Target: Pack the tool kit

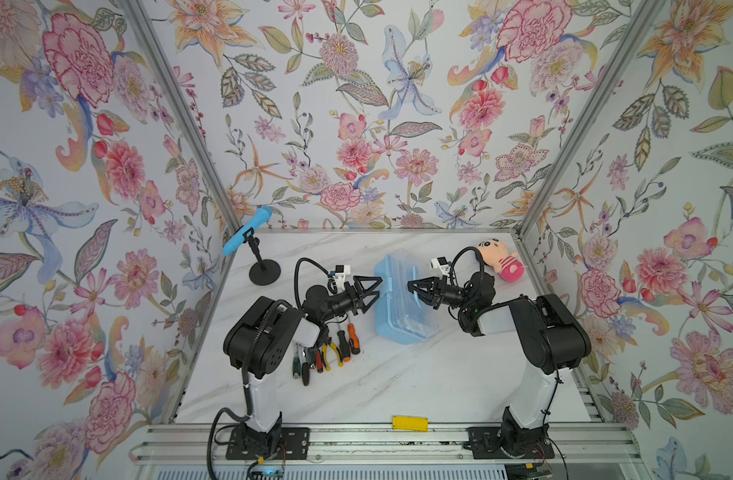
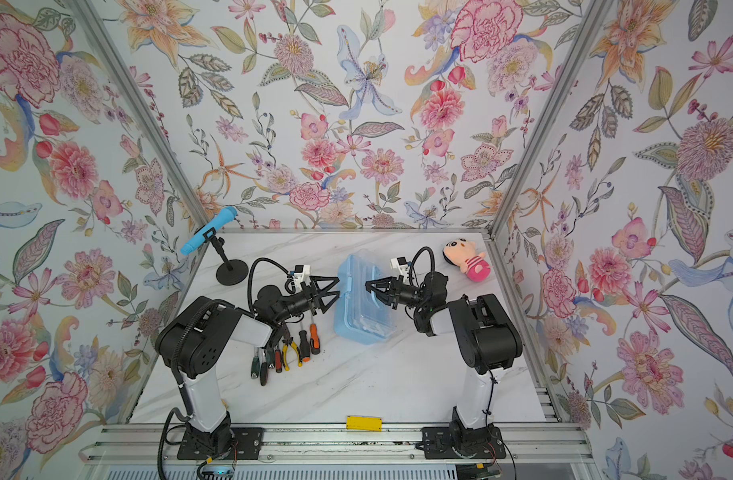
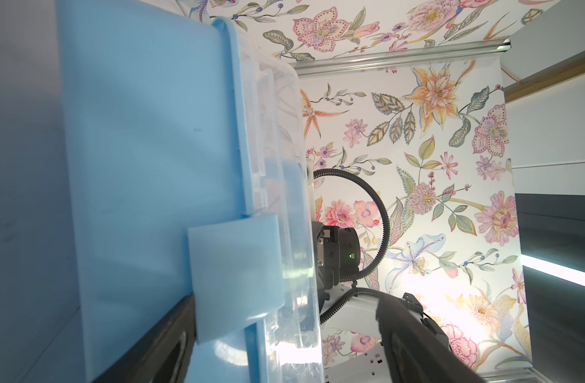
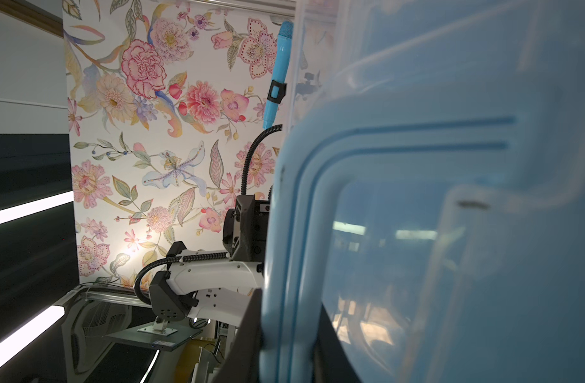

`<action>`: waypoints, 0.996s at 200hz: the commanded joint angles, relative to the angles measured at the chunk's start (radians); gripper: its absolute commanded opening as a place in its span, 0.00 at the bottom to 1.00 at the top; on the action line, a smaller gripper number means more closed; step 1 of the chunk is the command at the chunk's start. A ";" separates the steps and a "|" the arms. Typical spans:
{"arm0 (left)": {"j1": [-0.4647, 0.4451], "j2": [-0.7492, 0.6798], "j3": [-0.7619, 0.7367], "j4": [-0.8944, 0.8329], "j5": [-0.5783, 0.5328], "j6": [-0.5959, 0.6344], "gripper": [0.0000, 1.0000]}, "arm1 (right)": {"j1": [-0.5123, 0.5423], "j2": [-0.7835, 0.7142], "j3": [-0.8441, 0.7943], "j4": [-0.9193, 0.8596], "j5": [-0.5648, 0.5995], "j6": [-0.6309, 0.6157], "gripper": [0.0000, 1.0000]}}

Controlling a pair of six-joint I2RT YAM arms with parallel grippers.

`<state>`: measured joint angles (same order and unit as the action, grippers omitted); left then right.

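In both top views the tool kit's light-blue box [image 1: 398, 320] [image 2: 358, 320] lies mid-table with its clear lid down. My left gripper [image 1: 378, 287] [image 2: 338, 287] is open at the box's left edge. In the left wrist view its jaws [image 3: 284, 348] straddle the box's rim beside the blue latch [image 3: 234, 272], and one finger sits apart from the lid. My right gripper [image 1: 411, 286] [image 4: 288, 345] is shut on the blue handle [image 4: 294, 232] on the lid. Two orange-black screwdrivers [image 1: 353, 337], yellow-handled pliers [image 1: 332, 354] and other tools lie by the left arm.
A blue toy microphone [image 1: 247, 230] on a black stand is at the back left. A pink plush doll [image 1: 500, 257] lies at the back right. A yellow tag [image 1: 409, 422] sits on the table's front edge. Flowered walls close in three sides.
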<state>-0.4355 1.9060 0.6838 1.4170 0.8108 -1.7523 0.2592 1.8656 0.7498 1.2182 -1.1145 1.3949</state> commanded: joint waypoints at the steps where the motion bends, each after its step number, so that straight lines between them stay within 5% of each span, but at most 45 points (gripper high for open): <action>1: -0.033 -0.053 0.095 0.378 0.140 -0.082 0.87 | 0.022 0.034 -0.004 -0.435 0.000 -0.428 0.00; 58: -0.027 -0.117 0.122 0.378 0.138 -0.125 0.86 | 0.025 0.050 0.038 -0.641 0.039 -0.551 0.00; 132: -0.027 -0.124 0.118 0.377 0.140 -0.094 0.84 | -0.001 0.259 0.056 -0.215 -0.015 -0.241 0.00; 199: -0.007 -0.121 0.189 0.374 0.151 -0.094 0.82 | -0.022 0.284 0.059 -0.286 0.021 -0.280 0.00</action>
<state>-0.4301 1.8748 0.7666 1.3605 0.8768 -1.8305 0.2226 1.9957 0.8978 1.1469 -1.1942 1.3590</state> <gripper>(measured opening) 0.829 0.183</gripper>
